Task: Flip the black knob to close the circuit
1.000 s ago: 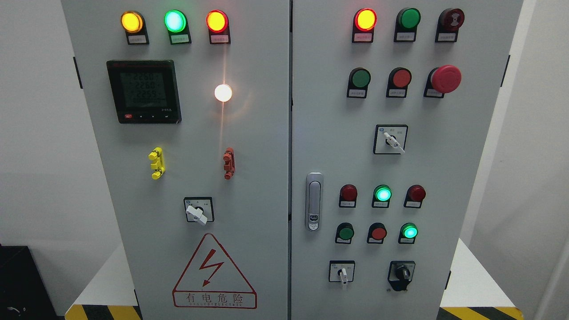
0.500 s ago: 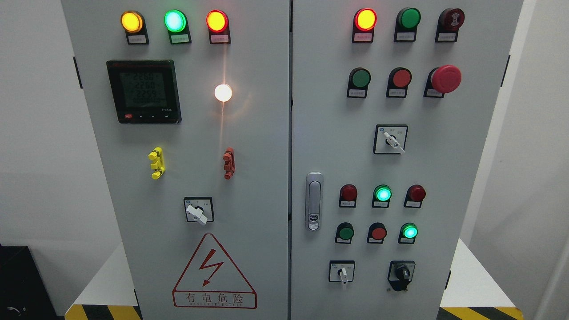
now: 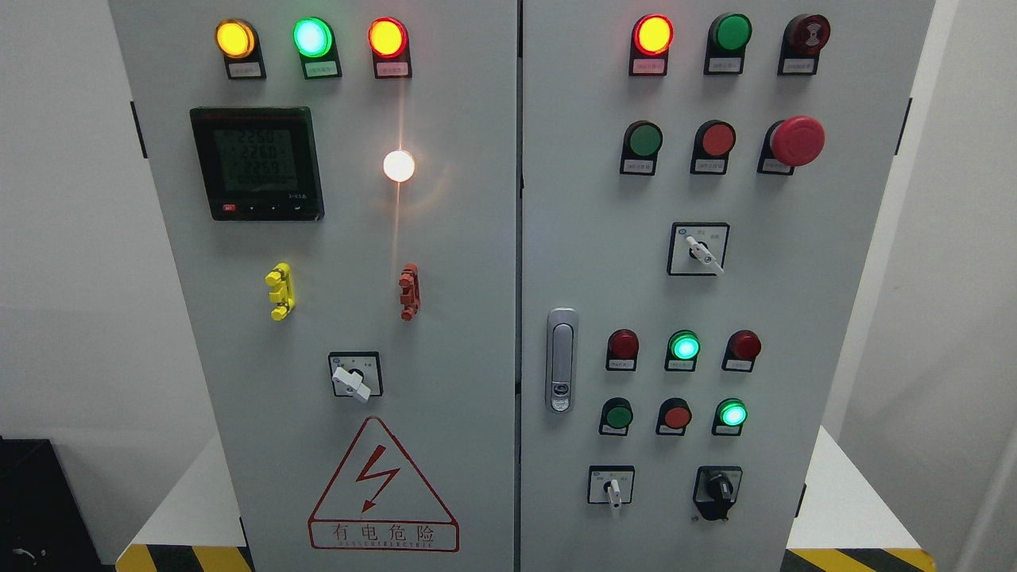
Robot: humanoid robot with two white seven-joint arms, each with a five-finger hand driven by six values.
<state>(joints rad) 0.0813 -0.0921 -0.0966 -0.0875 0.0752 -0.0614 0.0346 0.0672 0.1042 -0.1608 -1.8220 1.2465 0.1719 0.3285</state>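
The black knob (image 3: 717, 490) is a rotary switch at the lower right of the grey control cabinet's right door (image 3: 715, 294). Its handle points roughly straight down. A white selector switch (image 3: 612, 488) sits to its left, also pointing down. No robot hand or arm shows in the head view.
The right door carries red and green buttons, a lit green lamp (image 3: 684, 346), a red mushroom stop button (image 3: 797, 141), a white selector (image 3: 699, 249) and a metal door handle (image 3: 562, 360). The left door has a meter (image 3: 257, 163), a white switch (image 3: 353, 377) and a hazard triangle (image 3: 384, 488).
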